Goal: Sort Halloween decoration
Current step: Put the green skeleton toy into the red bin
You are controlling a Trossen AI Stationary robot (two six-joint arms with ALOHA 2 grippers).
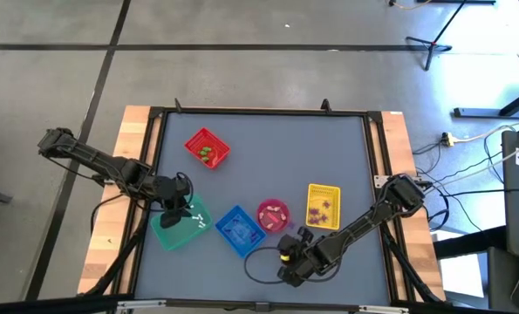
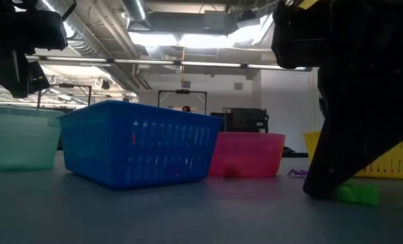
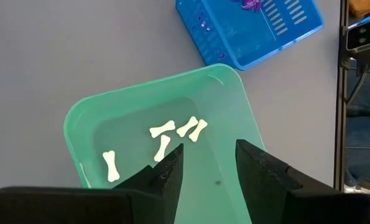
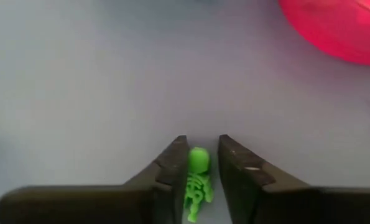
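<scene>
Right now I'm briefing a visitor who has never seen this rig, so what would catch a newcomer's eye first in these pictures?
Probably the bright plastic containers in a loose row along the table's near half: teal tub, blue slotted basket, pink bowl, yellow basket, with a red basket farther back. Next, the right hand low on the table, its fingers either side of a tiny green plastic skeleton. The left hand hovers over the teal tub, where small white bones lie.

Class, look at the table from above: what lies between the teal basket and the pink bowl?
In the high view, the blue basket lies between the teal basket and the pink bowl.
</scene>
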